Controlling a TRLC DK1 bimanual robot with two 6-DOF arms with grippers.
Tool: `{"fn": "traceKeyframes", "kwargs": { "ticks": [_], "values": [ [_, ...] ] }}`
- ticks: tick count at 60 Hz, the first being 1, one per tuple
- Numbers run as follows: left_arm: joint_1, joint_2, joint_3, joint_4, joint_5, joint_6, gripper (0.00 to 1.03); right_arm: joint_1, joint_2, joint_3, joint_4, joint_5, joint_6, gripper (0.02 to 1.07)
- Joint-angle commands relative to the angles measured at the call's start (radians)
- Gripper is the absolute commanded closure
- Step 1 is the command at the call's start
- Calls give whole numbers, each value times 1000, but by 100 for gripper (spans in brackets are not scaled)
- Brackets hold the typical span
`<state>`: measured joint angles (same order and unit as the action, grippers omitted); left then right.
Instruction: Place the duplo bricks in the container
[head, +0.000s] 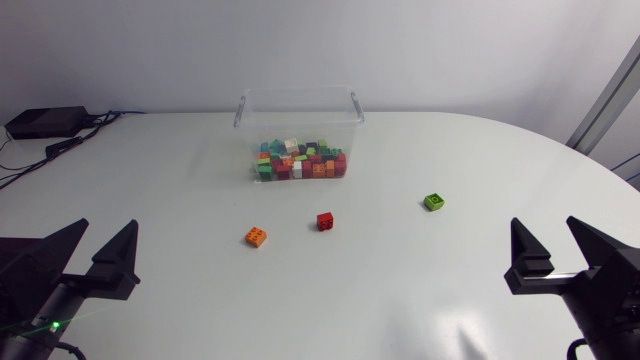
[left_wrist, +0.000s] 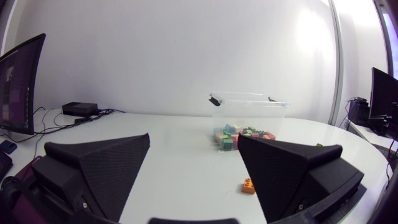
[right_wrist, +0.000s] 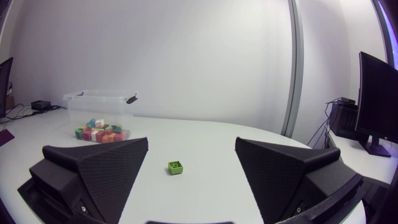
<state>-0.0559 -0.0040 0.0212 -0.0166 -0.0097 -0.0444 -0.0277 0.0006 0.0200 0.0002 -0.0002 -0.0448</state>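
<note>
Three loose duplo bricks lie on the white table in front of a clear plastic container (head: 298, 110) that holds several coloured bricks. The orange brick (head: 256, 237) is nearest my left side, the red brick (head: 326, 221) is in the middle, and the green brick (head: 434, 202) is toward my right. My left gripper (head: 93, 252) stands open near the front left edge, holding nothing; the orange brick (left_wrist: 249, 186) shows ahead of it, beside one finger. My right gripper (head: 553, 250) stands open at the front right, with the green brick (right_wrist: 176, 167) ahead between its fingers, well apart from them. The container (left_wrist: 249, 115) (right_wrist: 99, 109) shows in both wrist views.
A black box (head: 45, 122) with cables lies at the table's back left corner. The table's curved edge (head: 600, 165) runs along the right.
</note>
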Motion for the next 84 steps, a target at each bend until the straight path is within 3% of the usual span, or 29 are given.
{"fn": "traceKeyframes", "kwargs": {
  "ticks": [1,18,28,48,62,72,84],
  "values": [
    [-7,-8,-20,6,-6,14,5,6,-7,-22,-5,-4,19,6],
    [1,-11,-18,37,-7,12,5,8,-8,-22,9,-4,20,6],
    [1,12,88,-32,-6,11,5,31,-7,28,-12,-1,20,6],
    [-71,486,405,-111,-6,23,8,43,164,224,-52,-7,13,6],
    [-134,911,717,-391,-16,58,11,43,417,376,-103,-15,13,6],
    [-240,1167,908,-589,-19,140,10,41,558,482,-187,-20,43,6],
    [-315,1428,1051,-703,-21,181,9,31,730,627,-365,-53,20,6]
  ]
}}
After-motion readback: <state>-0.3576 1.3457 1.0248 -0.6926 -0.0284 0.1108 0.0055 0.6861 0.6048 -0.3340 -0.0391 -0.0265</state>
